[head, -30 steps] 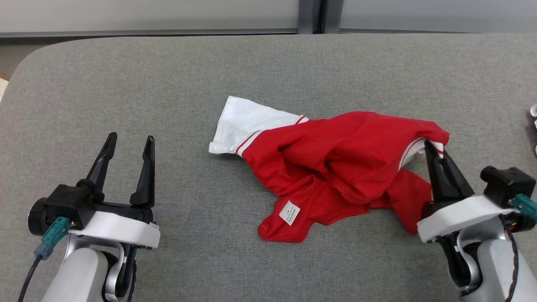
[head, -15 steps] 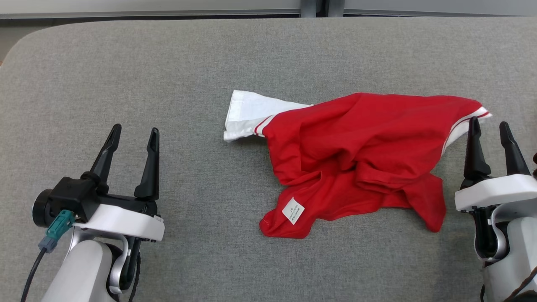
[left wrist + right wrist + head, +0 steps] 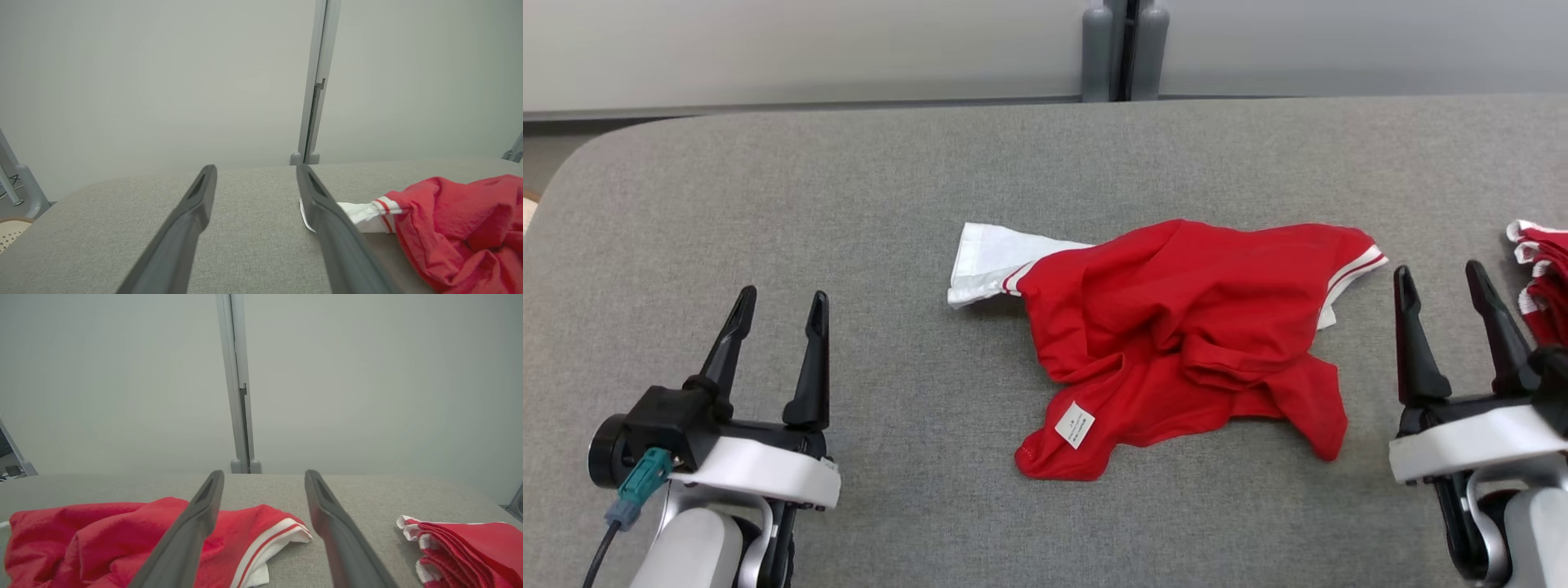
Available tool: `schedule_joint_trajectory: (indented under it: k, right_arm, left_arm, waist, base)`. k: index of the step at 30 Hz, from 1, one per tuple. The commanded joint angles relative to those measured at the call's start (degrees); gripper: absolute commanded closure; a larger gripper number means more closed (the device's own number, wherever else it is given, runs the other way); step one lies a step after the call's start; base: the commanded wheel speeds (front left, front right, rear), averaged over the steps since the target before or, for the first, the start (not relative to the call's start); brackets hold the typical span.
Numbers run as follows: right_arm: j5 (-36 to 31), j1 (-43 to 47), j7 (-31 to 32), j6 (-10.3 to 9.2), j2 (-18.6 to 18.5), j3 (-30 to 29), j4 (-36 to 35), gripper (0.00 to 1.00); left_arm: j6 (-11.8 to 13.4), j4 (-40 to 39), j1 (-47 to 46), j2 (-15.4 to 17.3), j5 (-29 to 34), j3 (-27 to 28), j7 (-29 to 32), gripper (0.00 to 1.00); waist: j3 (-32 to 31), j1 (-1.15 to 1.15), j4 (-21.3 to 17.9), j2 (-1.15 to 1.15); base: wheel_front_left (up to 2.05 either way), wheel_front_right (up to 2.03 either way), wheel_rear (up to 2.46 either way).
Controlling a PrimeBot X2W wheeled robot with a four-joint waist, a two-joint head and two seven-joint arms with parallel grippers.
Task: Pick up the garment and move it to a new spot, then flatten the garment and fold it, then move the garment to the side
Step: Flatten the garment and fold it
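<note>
table [image 3: 768, 204]: grey fabric top. In the head view the far edge runs across 12 o'clock and a rounded corner sits at 10 o'clock. Bare cloth lies from 9 to 11 o'clock and along 6 o'clock.
wall panels [image 3: 809, 49]: pale, just behind the far edge, with a grey post [image 3: 1117, 49] at 12 o'clock.
red shirt [image 3: 1176, 327]: crumpled at the middle of the table. A white sleeve points to 9 o'clock and a striped white cuff to 3 o'clock.
folded stack [image 3: 1543, 278]: red-and-white garments at 3 o'clock, by the view's right edge, apart from the red shirt.
right gripper [image 3: 1437, 269]: at 4 o'clock, fingers spread wide and holding nothing. It is just beside the striped cuff, with a strip of bare table between them, and the folded stack lies on its other side.
left gripper [image 3: 782, 294]: at 8 o'clock, fingers wide apart and empty, well apart from the red shirt, which lies toward its 2 o'clock.
label [image 3: 1075, 425]: white tag on the hem, at the red shirt's 7 o'clock. The print is too small to read.
</note>
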Motion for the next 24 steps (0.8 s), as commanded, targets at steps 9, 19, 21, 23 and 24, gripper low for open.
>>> schedule_joint_trajectory:
  k: [9,19,21,23,24]
  right_arm:
    - [-0.7,11.4,6.3,-0.02,1.7,0.3,-9.7,0.00]
    - [-0.7,16.2,9.3,-0.02,2.7,0.3,-13.4,0.00]
    - [-0.8,16.5,9.6,-0.02,2.6,0.4,-13.6,0.00]
    - [-0.7,16.6,9.8,-0.02,2.5,0.5,-13.8,0.00]
    - [-0.7,16.6,9.9,-0.02,2.4,0.5,-13.8,0.00]
  left_arm:
    - [1.2,-0.3,5.3,1.1,-0.1,-0.3,0.5,0.00]
    - [2.8,-2.3,9.8,1.9,-0.5,-0.6,2.3,0.00]
    - [3.2,-2.7,10.2,2.0,-0.4,-0.8,2.7,0.00]
    - [3.3,-3.2,10.3,1.9,-0.3,-1.0,3.0,0.00]
    - [3.3,-3.4,10.3,1.9,-0.3,-1.1,3.1,0.00]
  waist:
    - [-6.7,0.00,-1.4,0.00]
    - [-10.1,0.00,-2.0,0.00]
    - [-10.4,0.00,-1.9,0.00]
    - [-10.5,0.00,-1.9,0.00]
    - [-10.5,0.00,-1.9,0.00]
  base:
    - [0.00,0.00,0.00]
    - [0.00,0.00,0.00]
    - [0.00,0.00,0.00]
    - [0.00,0.00,0.00]
    - [0.00,0.00,0.00]
